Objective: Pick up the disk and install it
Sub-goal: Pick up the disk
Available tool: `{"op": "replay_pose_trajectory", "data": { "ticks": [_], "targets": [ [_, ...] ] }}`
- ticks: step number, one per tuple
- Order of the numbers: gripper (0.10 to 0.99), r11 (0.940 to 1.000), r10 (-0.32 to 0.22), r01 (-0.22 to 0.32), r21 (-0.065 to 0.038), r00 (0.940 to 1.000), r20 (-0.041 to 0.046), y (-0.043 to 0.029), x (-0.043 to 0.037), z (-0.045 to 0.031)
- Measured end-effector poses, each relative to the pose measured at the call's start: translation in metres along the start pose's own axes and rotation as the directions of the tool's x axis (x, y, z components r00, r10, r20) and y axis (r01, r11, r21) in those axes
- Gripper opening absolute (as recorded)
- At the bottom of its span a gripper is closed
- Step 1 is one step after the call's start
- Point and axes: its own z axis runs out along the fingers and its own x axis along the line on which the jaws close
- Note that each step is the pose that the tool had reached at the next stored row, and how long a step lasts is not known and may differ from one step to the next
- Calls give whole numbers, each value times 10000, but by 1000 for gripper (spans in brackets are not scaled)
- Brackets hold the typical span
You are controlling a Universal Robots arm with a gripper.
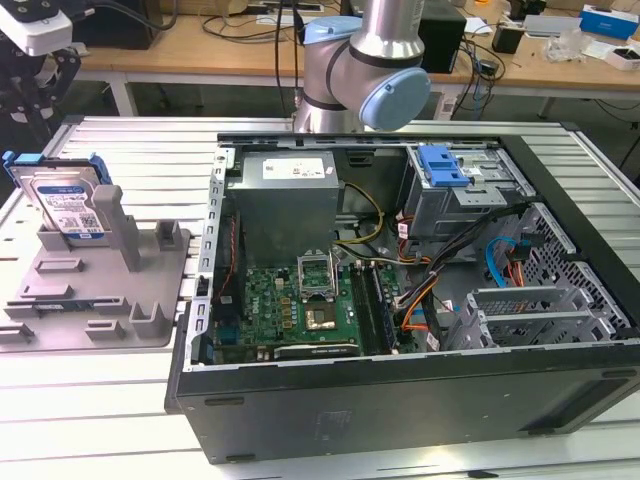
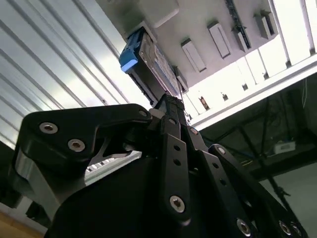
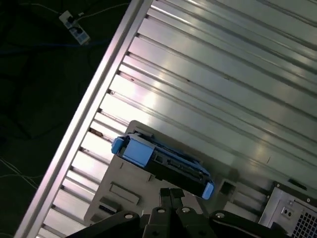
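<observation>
Hand [image 3: 172, 193] is hovering near the upright disk [image 3: 163, 161] in the grey holder [image 1: 100, 300]; its spread, closed. Risk: closing in off-centre, striking the disk's edge and tipping it.

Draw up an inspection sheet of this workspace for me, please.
Surface: slatted aluminium table, bearing a grey fixture and an open computer case.
Job's things: disk stands upright in the fixture, not picked up.
Clutter: boxes and small items on the wooden bench behind.
Gripper: gripper hangs above the disk, in the first wrist view.
Cables: coloured wires inside the case.
Surroundings: dark floor beside the table, a power strip lying on it.
</observation>
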Motion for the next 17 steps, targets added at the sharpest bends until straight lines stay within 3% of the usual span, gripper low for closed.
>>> {"op": "replay_pose_trajectory", "data": {
  "ticks": [5, 8, 14, 15, 17],
  "targets": [
    [106, 9945, -1044, 1044, 49, 9945, -30, 0, 0, 3],
    [106, 9839, -1782, 1783, 83, 9840, -51, 0, 0, 5],
    [106, 9455, -3252, 3253, 137, 9456, -115, -1, -1, 9],
    [106, 9313, -3637, 3639, 150, 9314, -135, 0, -1, 10],
    [106, 9087, -4168, 4170, 168, 9089, -161, -1, -1, 12]
  ]
}}
